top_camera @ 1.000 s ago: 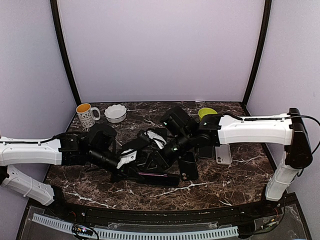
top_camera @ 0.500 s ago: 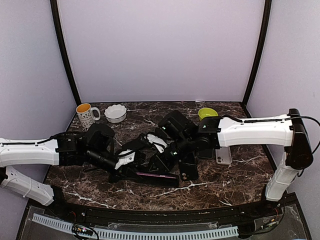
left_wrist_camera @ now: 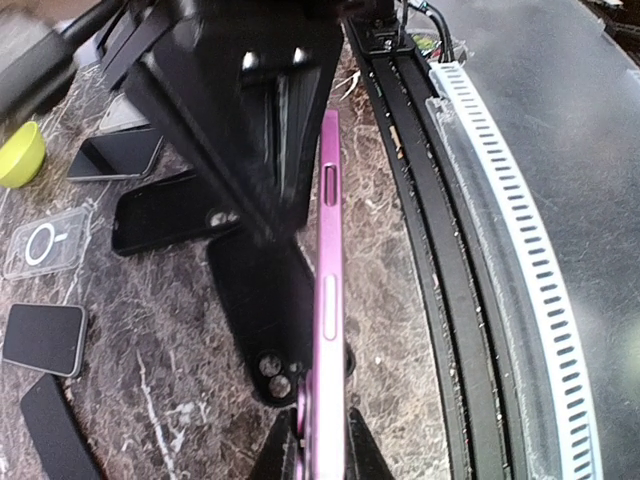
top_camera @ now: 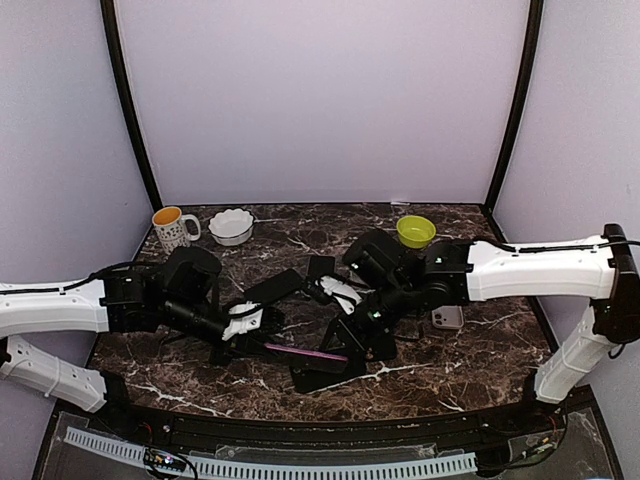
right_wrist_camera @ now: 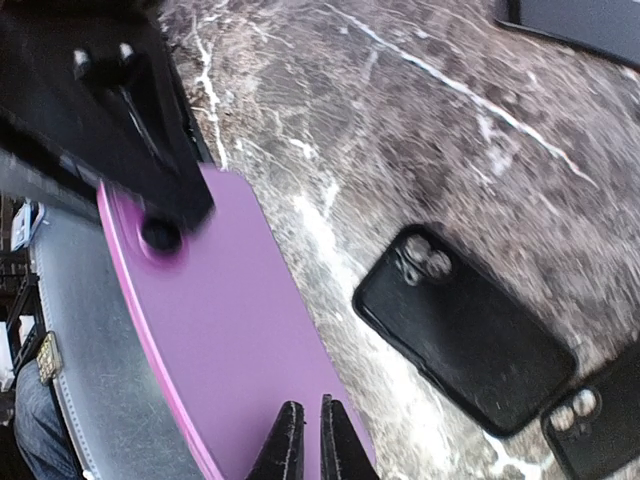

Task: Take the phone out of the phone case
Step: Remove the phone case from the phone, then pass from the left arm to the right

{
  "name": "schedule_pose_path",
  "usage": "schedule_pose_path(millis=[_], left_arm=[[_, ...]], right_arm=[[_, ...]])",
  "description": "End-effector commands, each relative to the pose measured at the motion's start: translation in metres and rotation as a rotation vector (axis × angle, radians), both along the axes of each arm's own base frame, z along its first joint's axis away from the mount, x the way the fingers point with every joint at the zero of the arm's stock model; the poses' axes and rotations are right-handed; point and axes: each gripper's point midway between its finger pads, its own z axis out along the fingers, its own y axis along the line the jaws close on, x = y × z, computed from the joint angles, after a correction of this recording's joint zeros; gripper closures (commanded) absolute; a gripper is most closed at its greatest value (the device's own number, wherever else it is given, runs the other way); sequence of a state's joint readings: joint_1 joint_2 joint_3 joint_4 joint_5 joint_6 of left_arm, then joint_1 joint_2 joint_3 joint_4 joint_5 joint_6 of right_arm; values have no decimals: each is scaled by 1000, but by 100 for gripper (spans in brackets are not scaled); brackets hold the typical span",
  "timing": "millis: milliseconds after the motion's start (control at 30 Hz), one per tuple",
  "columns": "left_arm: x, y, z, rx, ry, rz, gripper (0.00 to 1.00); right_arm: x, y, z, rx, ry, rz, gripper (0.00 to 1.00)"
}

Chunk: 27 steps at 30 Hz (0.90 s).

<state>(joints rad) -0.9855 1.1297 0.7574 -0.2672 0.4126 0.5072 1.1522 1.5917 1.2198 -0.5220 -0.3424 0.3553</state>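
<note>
A mug [top_camera: 172,229], a white bowl [top_camera: 231,225] and a green bowl [top_camera: 415,231] stood at the far edge of a dark marble table [top_camera: 450,362].

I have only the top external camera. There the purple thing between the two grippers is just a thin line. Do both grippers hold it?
Observer: The left gripper does: its wrist view shows it shut on one end of the purple phone, seen edge-on.
Operator: And the right one?
Observer: The right gripper is shut on nothing; the phone's flat purple back lies just beyond its tips, and contact I cannot judge.
Operator: What is the black shape underneath?
Observer: A black case, lens openings up, flat on the table; marble shows between it and the phone.
</note>
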Motion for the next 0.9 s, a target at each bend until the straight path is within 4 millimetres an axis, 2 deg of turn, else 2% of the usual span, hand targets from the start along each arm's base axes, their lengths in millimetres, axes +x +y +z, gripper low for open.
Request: schedule_pose_path(millis=[0, 100, 200, 367, 433, 533, 600, 767, 867], left_arm=[[19, 6, 29, -67, -130, 74, 100], [15, 8, 30, -88, -107, 82, 100], [11, 10, 32, -107, -78, 92, 100], [6, 13, 26, -107, 0, 120, 100], [4, 14, 25, -110, 26, 132, 100], [2, 14, 24, -112, 61, 145, 100], [1, 14, 22, -109, 87, 149, 100], [-10, 8, 30, -154, 151, 115, 100], [-14, 6, 35, -181, 187, 103, 100]], right_arm=[[-1, -21, -1, -41, -24, -78, 92], [17, -30, 5, -34, -79, -163, 91], [37, -39, 13, -36, -152, -240, 84], [55, -55, 35, 3, -262, -286, 52], [56, -62, 43, 23, -291, -270, 39], [48, -65, 49, 47, -318, -190, 32], [33, -63, 53, 102, -314, -100, 30], [-10, -53, 48, 213, -321, 183, 29], [-24, -48, 47, 256, -385, 312, 29]])
